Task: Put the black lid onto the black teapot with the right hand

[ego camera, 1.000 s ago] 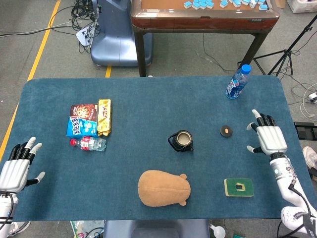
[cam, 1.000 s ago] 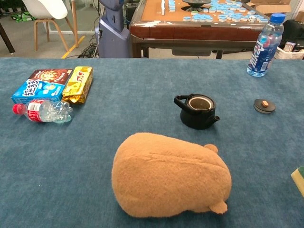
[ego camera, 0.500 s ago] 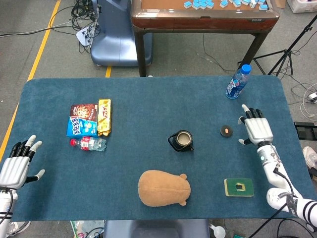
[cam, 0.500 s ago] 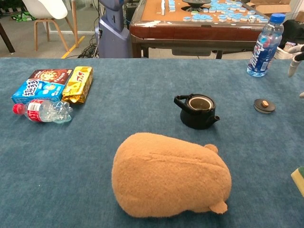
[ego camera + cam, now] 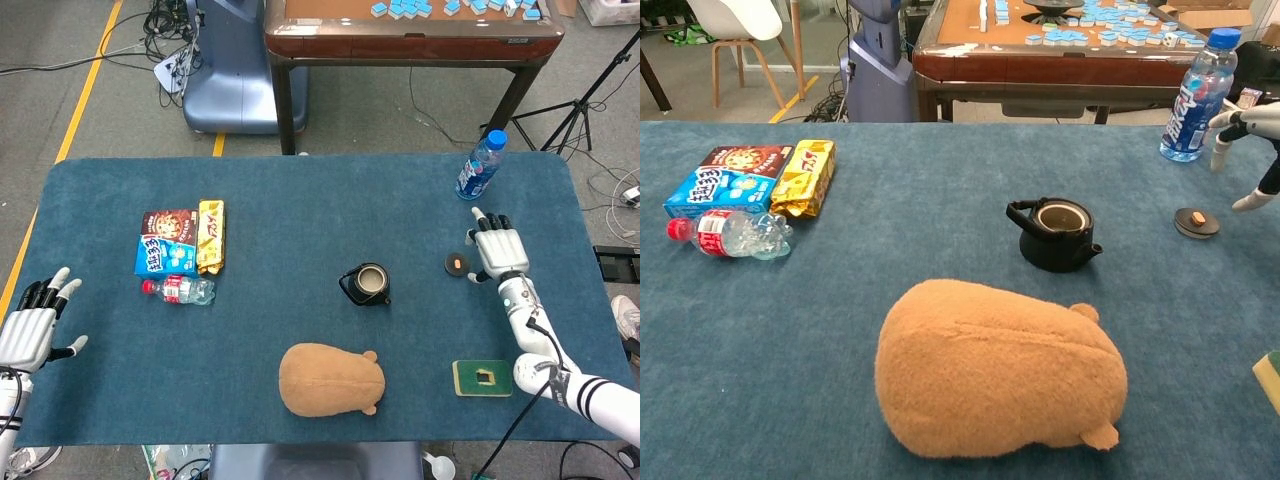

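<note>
Your right hand [image 5: 497,248] is hovering at the right of the head view with its fingers spread and holding nothing, just beside the black lid [image 5: 457,264], which is lying flat on the blue worktop [image 5: 300,200] with its small tan knob facing up. In the chest view the hand's fingertips [image 5: 1218,150] are showing at the far right edge, above and to the right of the lid. To take the lid cleanly, you are best bringing the hand over it and pinching the knob or the rim from above, since the lid is lying low on the cloth. The blue-capped water bottle [image 5: 481,165] is standing near, toward the upper right of the frame, so be keeping your wrist clear of it. The black teapot [image 5: 365,284] is sitting open near the middle of the frame, well apart from the lid, with the brown plush toy [image 5: 331,379] below it. Your left hand [image 5: 30,330] is waiting open at the lower left edge, holding nothing.
</note>
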Motion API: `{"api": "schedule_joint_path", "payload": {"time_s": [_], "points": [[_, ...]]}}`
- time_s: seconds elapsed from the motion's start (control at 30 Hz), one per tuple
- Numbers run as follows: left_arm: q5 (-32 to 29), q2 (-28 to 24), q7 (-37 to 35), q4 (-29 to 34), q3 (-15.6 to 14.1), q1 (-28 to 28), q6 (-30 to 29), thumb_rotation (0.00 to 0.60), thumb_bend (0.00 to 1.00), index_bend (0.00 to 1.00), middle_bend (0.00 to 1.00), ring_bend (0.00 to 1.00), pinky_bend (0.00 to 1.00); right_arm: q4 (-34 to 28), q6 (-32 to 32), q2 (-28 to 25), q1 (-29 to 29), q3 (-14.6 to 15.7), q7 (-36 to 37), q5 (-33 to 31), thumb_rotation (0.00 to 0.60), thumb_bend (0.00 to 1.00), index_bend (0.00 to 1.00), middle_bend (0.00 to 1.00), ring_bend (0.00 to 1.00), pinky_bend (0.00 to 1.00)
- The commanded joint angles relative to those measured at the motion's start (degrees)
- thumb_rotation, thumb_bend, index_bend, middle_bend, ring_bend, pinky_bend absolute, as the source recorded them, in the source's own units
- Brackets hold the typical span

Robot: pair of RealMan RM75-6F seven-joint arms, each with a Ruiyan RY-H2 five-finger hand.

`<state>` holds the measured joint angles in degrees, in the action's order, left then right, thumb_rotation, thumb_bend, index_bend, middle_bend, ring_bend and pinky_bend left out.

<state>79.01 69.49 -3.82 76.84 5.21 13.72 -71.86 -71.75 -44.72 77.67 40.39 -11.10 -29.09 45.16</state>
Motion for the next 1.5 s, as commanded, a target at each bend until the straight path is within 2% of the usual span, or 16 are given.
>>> {"api": "schedule_joint_path", "payload": {"time_s": [0.03,1.0,1.5], "points": [[-0.12,0.31,-0.70,-0.79,-0.07,0.17,0.42,0.600,0.22,0.12,0.00,0.00,0.00,1.24,0.63,0.95,0.80,0.61,-0.61,-0.80,0.600,0.17,0.34,0.00,0.00,0.00],[-0.53,1.76,-4.47,-5.49,-0.40,1.03,2.35,0.600,0.22,0.12,0.00,0.00,0.00,13.80,7.23,8.74,5.40,3.28,0.57,-3.60,0.600,0.16,0.32,0.00,0.00,0.00],[-0.54,2.11,-5.29,-6.56,-0.55,1.24,2.79,0.600,0.22,0.12,0.00,0.00,0.00,16.92,8.85,10.52,6.19,3.90,1.58,-3.41,0.600,0.16,0.32,0.00,0.00,0.00]]}}
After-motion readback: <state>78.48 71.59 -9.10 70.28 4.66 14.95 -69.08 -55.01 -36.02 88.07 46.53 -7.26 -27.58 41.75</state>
